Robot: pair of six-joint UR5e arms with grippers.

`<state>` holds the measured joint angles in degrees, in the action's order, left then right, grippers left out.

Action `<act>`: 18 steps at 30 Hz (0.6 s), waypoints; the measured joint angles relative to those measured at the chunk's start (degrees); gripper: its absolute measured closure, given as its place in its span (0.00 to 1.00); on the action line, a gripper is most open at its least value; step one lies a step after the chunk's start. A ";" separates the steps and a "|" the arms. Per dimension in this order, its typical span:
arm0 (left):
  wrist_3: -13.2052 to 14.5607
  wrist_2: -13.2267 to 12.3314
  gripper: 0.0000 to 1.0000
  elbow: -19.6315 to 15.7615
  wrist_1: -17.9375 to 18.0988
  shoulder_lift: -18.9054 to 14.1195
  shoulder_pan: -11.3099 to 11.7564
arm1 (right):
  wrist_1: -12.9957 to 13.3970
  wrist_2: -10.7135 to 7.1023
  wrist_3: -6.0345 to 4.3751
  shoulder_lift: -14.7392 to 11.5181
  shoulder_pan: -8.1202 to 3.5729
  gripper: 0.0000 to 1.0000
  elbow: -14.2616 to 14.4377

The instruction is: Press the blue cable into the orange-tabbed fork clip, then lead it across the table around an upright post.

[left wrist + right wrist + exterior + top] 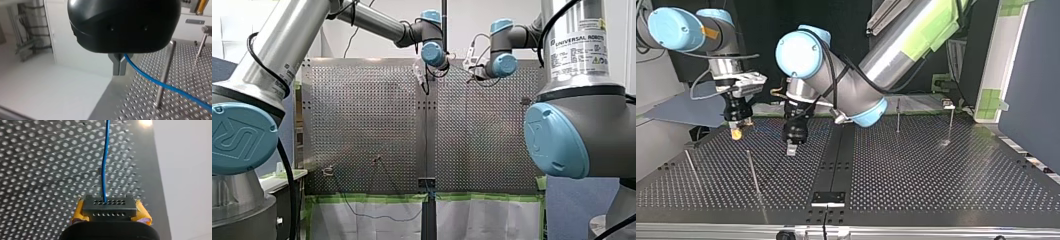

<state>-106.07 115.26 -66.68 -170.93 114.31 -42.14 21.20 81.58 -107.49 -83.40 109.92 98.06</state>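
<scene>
In the left wrist view my left gripper has its metal fingers shut on the blue cable, which runs away from them past an upright post. In the right wrist view my right gripper, with yellow pads, is shut on the same blue cable, which leads straight ahead over the perforated plate. In the top view my left gripper hangs just above the plate near its middle, and my right gripper is to its left. A small clip with a reddish tab sits on the plate in the front view.
Thin upright posts stand on the plate in the top view at the left, far left and back right. A second small clip sits near the plate's edge, where a loop of blue cable hangs over green tape.
</scene>
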 joint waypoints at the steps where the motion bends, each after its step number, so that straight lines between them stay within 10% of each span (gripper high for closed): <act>1: 0.51 -0.55 1.00 0.32 -0.19 0.00 0.04 | -0.08 -0.04 -0.35 -0.02 -0.18 1.00 -0.43; 18: 1.82 -5.25 1.00 8.80 -7.40 4.71 0.87 | -3.67 -0.18 -2.60 0.33 -3.86 1.00 -9.36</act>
<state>-104.25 110.01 -57.88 -178.33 119.02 -41.27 17.53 81.40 -110.10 -83.07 106.07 88.70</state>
